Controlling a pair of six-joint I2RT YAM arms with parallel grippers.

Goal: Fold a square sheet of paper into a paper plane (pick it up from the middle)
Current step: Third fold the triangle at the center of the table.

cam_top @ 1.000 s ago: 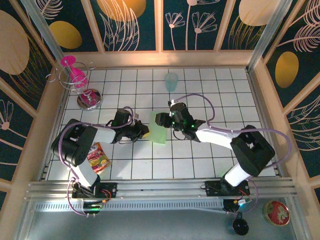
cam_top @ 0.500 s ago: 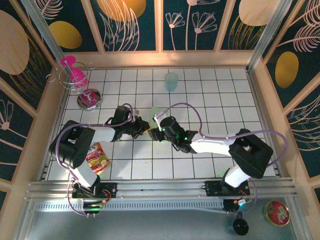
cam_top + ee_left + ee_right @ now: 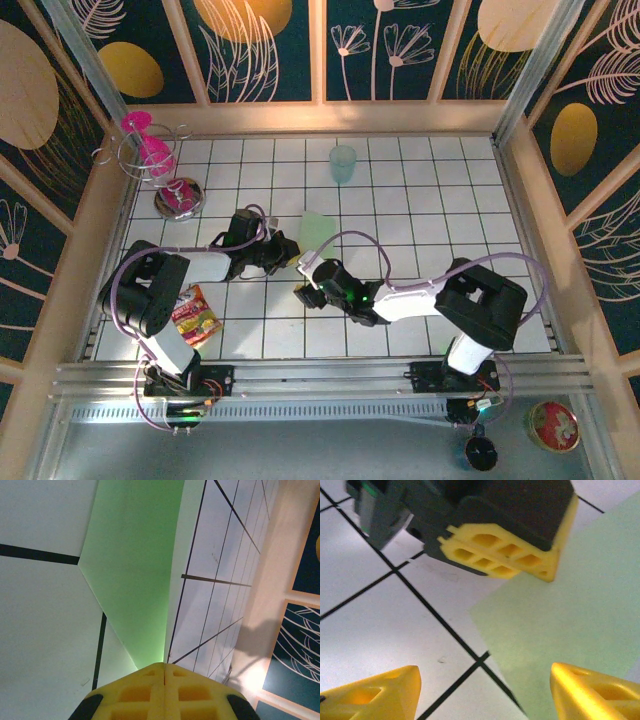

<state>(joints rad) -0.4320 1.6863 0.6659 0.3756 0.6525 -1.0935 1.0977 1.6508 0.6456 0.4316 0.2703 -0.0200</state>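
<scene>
- Two arms meet near the middle of the white tiled table, whose glossy squares are ruled by thin dark lines.
- The left gripper is clenched on the green paper sheet. In its wrist view the ribbed yellow fingers press flat together, with the sheet's narrow end pinched in their seam.
- The sheet is thin, matte and light green. From the pinch it widens toward 12 o'clock, with one straight slanted edge reaching a corner at 9 o'clock and a paler strip along its 3 o'clock side.
- From above, the sheet sits near the table's centre, at 1 o'clock of the left gripper.
- The right gripper is at 6 o'clock of the sheet. It is released, and its wedge-shaped honeycombed yellow fingertips are spread wide with bare tile and a corner of the sheet between them, gripping nothing.
- A translucent pale teal cup stands upright at 12 o'clock of the sheet, well apart from it.
- At 10 o'clock a pink glass hangs in a wire rack, beside a round metal dish.
- A crinkled red-and-yellow snack packet lies at 7 o'clock.
</scene>
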